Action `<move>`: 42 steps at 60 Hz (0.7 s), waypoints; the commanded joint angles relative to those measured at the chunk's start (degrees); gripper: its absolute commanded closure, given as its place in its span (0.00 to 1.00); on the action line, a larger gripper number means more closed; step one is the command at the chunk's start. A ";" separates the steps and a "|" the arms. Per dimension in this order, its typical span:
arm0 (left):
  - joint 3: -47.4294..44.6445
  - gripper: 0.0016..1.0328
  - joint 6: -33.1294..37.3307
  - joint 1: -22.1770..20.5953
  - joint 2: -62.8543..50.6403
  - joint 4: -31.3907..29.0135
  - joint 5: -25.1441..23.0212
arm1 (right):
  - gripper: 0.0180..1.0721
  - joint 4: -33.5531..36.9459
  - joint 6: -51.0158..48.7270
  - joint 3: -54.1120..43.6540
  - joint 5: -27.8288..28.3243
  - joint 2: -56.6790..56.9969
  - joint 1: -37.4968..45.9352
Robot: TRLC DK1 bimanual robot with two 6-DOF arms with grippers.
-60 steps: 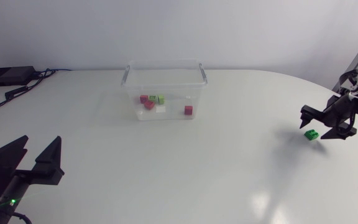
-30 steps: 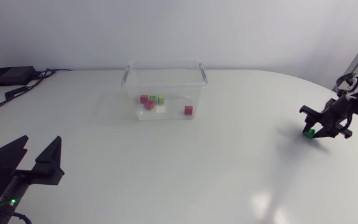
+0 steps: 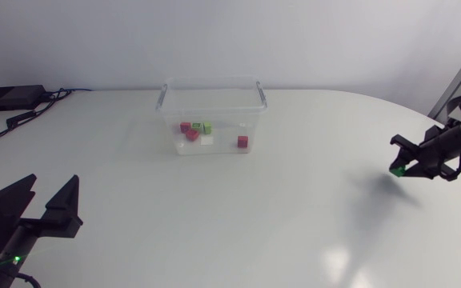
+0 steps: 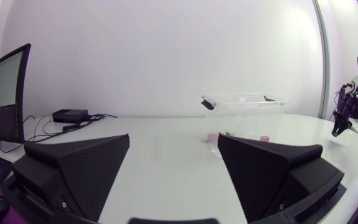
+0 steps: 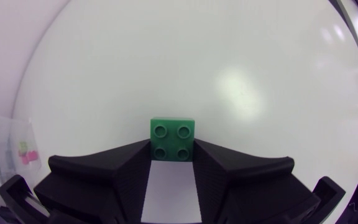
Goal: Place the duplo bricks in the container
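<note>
Right claw (image 3: 399, 164) near right edge of bench (image 3: 254, 216), closed on green brick (image 5: 173, 140). Fingers press its two opposite sides; studs face wrist camera. Brick sits at fingertips, apparently clear of bench (shadow falls apart from it), likely so it can pass over container (image 3: 222, 112) wall. Container well apart, by back edge, several small bricks (image 3: 194, 130) inside. Left claw (image 3: 42, 204) wide open, empty, near front left corner.

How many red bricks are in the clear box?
3. In the clear box: a rear-left red brick, a second red brick just in front of it, and a lone red brick at the right. Others may be hidden.
</note>
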State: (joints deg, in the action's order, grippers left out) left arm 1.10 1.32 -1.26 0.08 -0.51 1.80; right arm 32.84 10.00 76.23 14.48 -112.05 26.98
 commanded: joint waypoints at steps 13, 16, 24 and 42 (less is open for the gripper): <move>-1.10 0.04 0.17 -0.33 0.63 0.43 0.31 | 0.95 -2.17 1.07 -3.72 1.52 22.14 -20.04; -1.10 0.04 0.17 -0.33 0.63 0.43 0.31 | 0.95 -1.99 1.95 -3.01 1.25 23.98 -23.73; -1.10 0.04 0.17 -0.33 0.63 0.51 0.31 | 0.95 -1.81 2.66 -1.78 -2.53 25.30 -32.08; -1.10 0.04 0.17 -0.33 0.63 0.51 0.31 | 0.41 1.00 3.45 24.85 -10.00 6.93 -44.21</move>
State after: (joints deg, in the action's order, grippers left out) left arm 1.10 1.32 -1.26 0.08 -0.51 1.80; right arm 32.12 11.60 89.67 6.46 -97.56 -13.19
